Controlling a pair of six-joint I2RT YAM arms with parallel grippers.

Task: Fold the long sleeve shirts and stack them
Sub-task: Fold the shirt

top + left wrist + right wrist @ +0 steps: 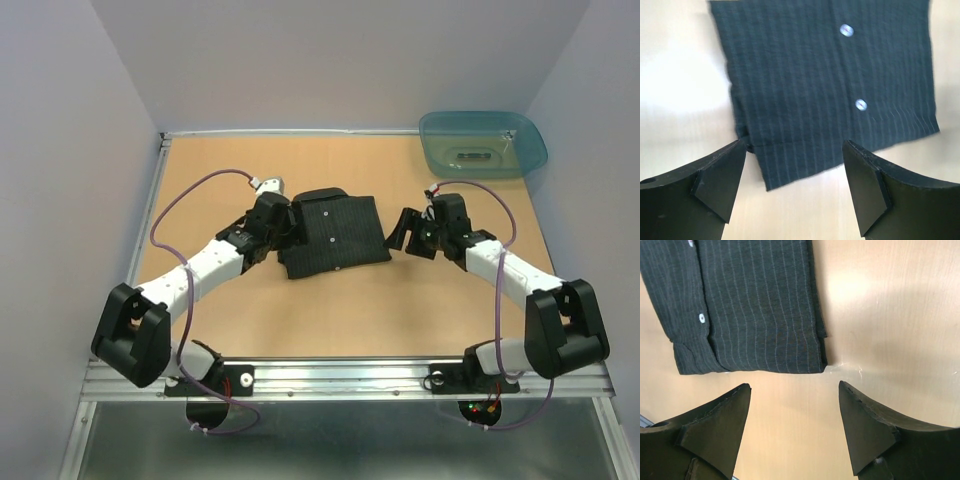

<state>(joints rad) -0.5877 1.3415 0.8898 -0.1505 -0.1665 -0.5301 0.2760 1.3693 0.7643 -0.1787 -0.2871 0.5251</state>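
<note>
One of the long sleeve shirts (335, 235), black with faint pinstripes and pale buttons, lies folded into a rectangle at the table's middle, collar toward the far side. My left gripper (282, 228) hovers at its left edge, open and holding nothing; the left wrist view has the shirt (830, 80) just beyond the spread fingers (720, 175). To the shirt's right my right gripper (402, 232) is open too, a short gap away. In the right wrist view the folded shirt (750, 310) sits past the fingertips (867, 425), bare table between them.
A teal plastic tub (482, 143) stands at the back right corner. The wooden table (340, 320) is walled in by pale panels, with a metal rail along the near edge where both arm bases sit.
</note>
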